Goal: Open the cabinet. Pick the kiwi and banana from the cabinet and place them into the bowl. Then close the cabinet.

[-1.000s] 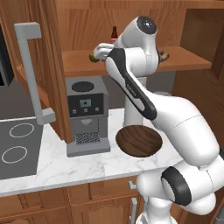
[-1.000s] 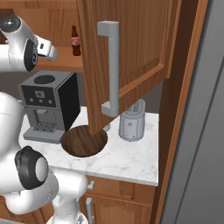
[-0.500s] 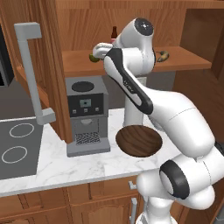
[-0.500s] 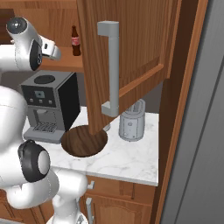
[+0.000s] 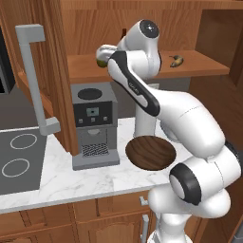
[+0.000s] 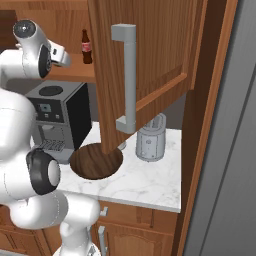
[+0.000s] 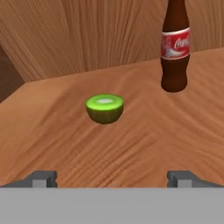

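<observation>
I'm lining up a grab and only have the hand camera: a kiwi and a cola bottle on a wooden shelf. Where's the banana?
Observer: The banana lies on the same shelf, on the far side of the arm from the kiwi.
Operator: Is the bowl ready below?
Observer: Yes, the bowl sits empty on the counter, beside the coffee machine.
</observation>
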Robot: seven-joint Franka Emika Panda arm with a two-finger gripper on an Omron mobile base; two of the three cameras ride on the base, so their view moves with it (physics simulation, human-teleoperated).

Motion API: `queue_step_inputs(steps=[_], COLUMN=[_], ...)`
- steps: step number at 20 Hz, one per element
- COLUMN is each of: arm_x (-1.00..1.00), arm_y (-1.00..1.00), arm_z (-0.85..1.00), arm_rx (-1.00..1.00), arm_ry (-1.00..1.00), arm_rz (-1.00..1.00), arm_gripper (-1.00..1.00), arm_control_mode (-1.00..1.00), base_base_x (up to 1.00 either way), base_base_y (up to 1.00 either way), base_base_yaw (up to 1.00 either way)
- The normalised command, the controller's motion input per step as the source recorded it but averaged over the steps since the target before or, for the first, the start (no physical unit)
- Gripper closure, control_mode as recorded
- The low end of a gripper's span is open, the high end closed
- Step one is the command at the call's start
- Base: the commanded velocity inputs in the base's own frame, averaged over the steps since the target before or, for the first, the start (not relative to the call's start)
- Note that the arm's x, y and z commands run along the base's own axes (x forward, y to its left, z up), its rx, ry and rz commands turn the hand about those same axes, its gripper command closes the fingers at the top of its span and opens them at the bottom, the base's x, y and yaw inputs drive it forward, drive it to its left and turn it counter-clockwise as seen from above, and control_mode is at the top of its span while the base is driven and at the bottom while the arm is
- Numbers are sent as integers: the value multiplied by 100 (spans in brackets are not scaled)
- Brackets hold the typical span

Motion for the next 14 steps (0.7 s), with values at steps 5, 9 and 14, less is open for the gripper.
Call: queue_step_inputs(steps=[5, 9, 14], arm_x=[28, 23, 18], arm_y=[10, 4, 3], arm_z=[0, -7, -18], arm_rx=[0, 0, 0], arm_ry=[0, 0, 0], arm_rz=[0, 0, 0], arm_gripper=[-100, -100, -100], arm_control_mode=[-100, -100, -100], base_base_x=[0, 0, 0], base_base_y=[0, 0, 0], base_base_yaw=[0, 0, 0])
